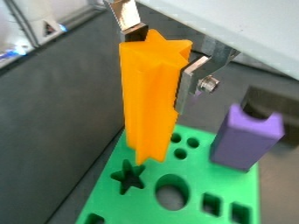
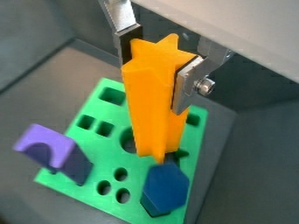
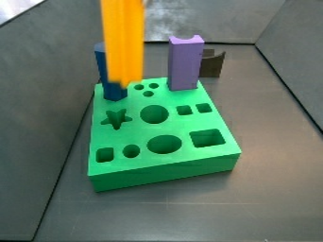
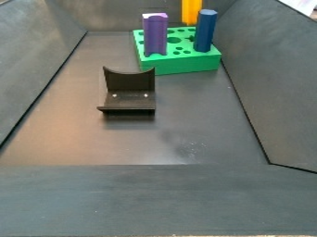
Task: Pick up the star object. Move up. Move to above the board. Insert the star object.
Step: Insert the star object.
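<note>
The dark floor [image 4: 161, 130] is the largest surface, walled on all sides, with wide open room between the fixture [image 4: 126, 93] and the near wall. The board [image 3: 158, 128] sits at the far end of that floor, beyond the fixture and apart from it in a side view. On the board, the star-shaped hole [image 3: 115, 119] is unoccupied, with round, square and oval holes around it. The purple peg [image 3: 186, 62] stands upright at one far corner of the board and the blue hexagonal peg [image 2: 163, 188] stands upright at the other, so free room over the board lies mainly between and in front of these two. My gripper [image 1: 163, 54] is above the board, clamped on the star object [image 1: 152, 92]: both wrist views show a silver finger [image 2: 187, 80] pressed against each side of its upper part. The star object hangs upright, its lower end well above the board surface, beside the blue hexagonal peg and near the star-shaped hole.
</note>
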You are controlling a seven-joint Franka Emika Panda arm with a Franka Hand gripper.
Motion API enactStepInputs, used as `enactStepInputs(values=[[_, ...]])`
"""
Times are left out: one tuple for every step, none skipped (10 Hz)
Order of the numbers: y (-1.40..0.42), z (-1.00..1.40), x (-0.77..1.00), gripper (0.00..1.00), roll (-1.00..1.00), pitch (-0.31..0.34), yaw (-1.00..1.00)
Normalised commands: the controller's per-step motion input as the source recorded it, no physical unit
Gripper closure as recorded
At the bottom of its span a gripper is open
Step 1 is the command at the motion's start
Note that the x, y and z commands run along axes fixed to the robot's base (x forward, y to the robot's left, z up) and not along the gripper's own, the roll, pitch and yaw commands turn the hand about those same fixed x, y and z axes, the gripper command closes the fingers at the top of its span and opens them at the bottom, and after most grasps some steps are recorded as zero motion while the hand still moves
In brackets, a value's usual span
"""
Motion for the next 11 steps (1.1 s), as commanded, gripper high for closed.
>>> enactStepInputs(values=[[-0.28,-0.58,-0.25,1.00,-0.10,-0.151,-0.57],[-0.13,-0.22,-0.23,1.00,0.00,-0.116,0.00],[0.00,-0.03,0.00,1.00,0.00,0.000,0.00],[-0.15,-0.39,0.00,1.00,0.06,-0.116,0.11],[-0.22,-0.50,0.00,1.00,0.06,-0.169,0.21],[-0.11,-0.30,0.00,1.00,0.01,-0.143,0.21],[-0.07,-0.18,0.00,1.00,0.00,-0.063,0.07],[0.00,-0.50,0.00,1.00,0.12,-0.087,0.21],[0.00,-0.55,0.00,1.00,0.15,-0.076,0.33],[-0.05,-0.48,-0.04,1.00,0.13,-0.059,0.31],[-0.19,-0.49,-0.08,1.00,0.09,-0.083,0.26]])
